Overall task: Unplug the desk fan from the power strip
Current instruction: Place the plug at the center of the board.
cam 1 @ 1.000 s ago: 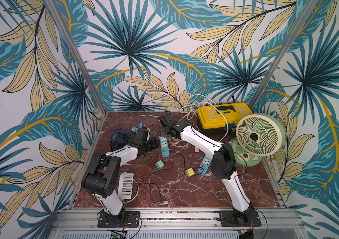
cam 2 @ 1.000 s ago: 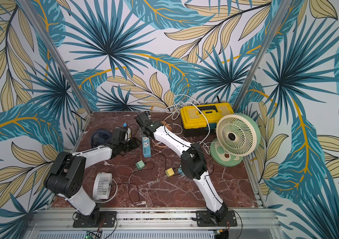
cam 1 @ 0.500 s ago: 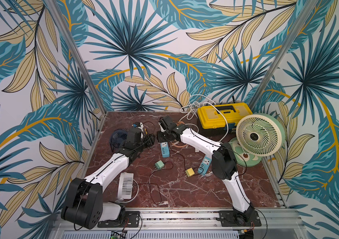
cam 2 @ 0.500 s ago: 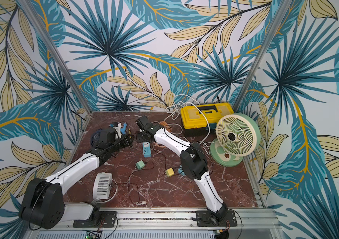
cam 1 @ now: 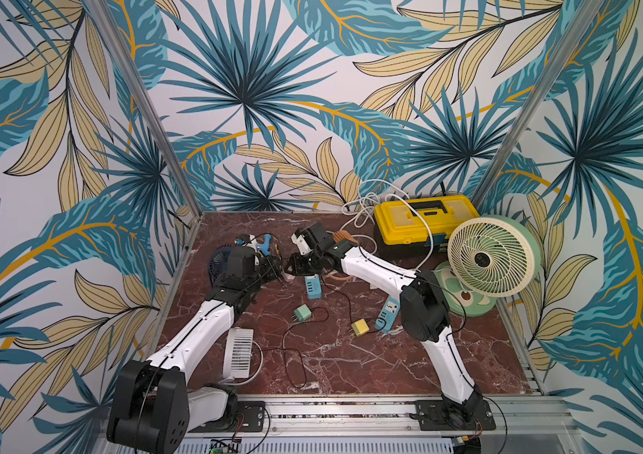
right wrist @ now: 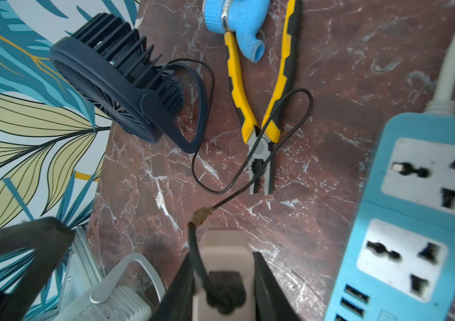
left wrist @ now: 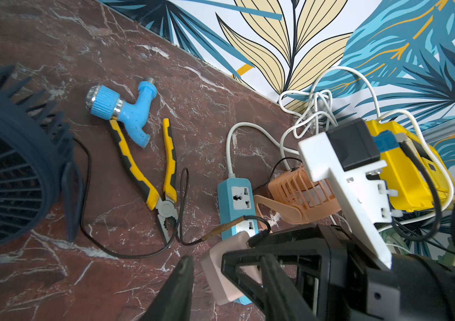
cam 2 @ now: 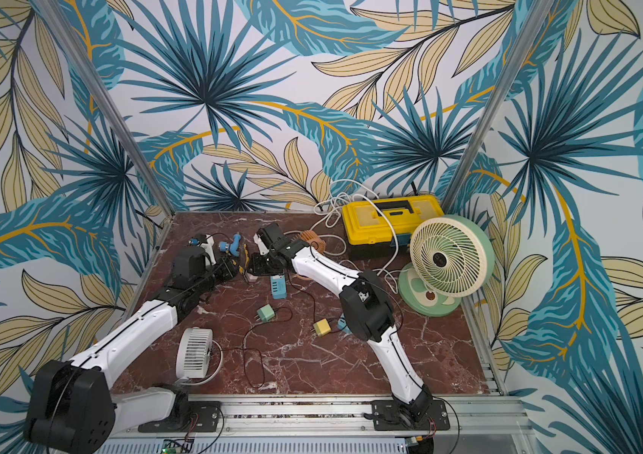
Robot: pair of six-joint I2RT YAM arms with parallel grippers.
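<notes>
My right gripper [right wrist: 223, 268] clamps the pink adapter [right wrist: 222, 247] just beside the power strip [right wrist: 415, 208], seemingly clear of its sockets. My left gripper [cam 1: 271, 271] hovers just short of the adapter, jaw gap unreadable. Risk: the cord [right wrist: 230, 196] drapes over the pliers [right wrist: 261, 147], so pulling away could drag them or tip the desk fan [right wrist: 115, 91] beyond. Adapter smooth, rounded; cord thin, black; fan ribbed navy plastic.

place: likely robot lab booth | cues: printed walls [cam 1: 233, 78], marble table [cam 1: 351, 353], base rail [cam 1: 351, 408]
</notes>
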